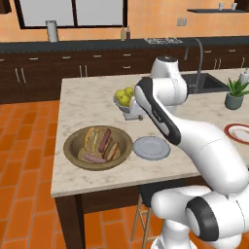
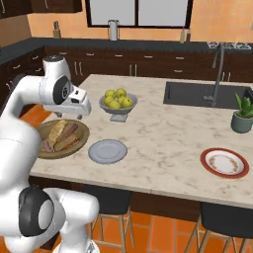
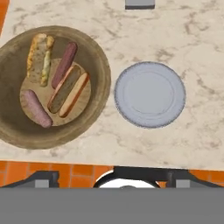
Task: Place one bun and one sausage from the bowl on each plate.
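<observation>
Bowl [image 3: 54, 131]: near the worktop's [image 1: 87, 102] front edge, just beside the grey-blue plate, not touching it.
Bowl contents: two buns and two sausages, namely a light bun [image 3: 40, 59], a reddish sausage [image 3: 64, 64] next to it, a darker bun [image 3: 69, 91] in the middle, a pink sausage [image 3: 36, 108] at the near side.
Grey-blue plate [image 3: 150, 94]: bare, nothing on it.
Red-rimmed plate [image 2: 224, 162]: well apart from the bowl, toward the far right of the worktop near the potted plant [image 2: 242, 116]; bare as well.
Fruit bowl [image 2: 117, 105]: behind the grey-blue plate, holding yellow-green fruit; no part of the job.
Jaws: held high above the bowl and grey-blue plate, looking straight down; both tips in view at the picture edge, spread wide apart; nothing seen carried.
Done so far: nothing placed, judging by both bare plates.
Left to do: everything, meaning one bun and one sausage onto each plate, four transfers in all.
Likely step in hand: lining up over the bowl for a first pick.
</observation>
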Available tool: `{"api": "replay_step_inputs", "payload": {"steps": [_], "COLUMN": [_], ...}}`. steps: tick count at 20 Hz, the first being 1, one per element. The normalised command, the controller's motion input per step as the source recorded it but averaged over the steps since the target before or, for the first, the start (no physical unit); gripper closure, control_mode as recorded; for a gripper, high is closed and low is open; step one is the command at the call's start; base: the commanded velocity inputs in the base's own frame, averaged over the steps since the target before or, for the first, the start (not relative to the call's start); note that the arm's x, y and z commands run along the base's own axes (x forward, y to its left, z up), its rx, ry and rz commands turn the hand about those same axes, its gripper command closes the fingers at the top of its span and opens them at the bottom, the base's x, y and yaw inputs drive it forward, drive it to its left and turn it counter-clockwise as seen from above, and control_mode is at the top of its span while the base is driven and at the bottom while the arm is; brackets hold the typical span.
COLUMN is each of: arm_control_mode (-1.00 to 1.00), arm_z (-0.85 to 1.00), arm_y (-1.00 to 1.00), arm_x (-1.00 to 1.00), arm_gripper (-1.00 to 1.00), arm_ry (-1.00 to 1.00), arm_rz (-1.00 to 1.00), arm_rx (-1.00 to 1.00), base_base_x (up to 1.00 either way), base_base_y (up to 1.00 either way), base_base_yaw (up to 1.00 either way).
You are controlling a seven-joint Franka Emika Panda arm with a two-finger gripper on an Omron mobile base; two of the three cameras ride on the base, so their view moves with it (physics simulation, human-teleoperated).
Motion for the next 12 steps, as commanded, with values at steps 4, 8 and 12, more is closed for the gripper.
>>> {"api": "replay_step_inputs", "payload": {"steps": [4,8,12], "arm_control_mode": [-1.0,-1.0,-1.0], "arm_z": [-0.55,-0.74,-0.86], "arm_y": [0.96,0.64,0.48], "arm_x": [0.56,0.5,0.4], "arm_gripper": [-1.0,-1.0,-1.0], "arm_ry": [0.05,0.03,0.06], "arm_rz": [0.0,0.0,0.0], "arm_rx": [-0.01,0.0,0.0], "base_base_x": [0.0,0.0,0.0], "base_base_y": [0.0,0.0,0.0], "base_base_yaw": [0.0,0.0,0.0]}}
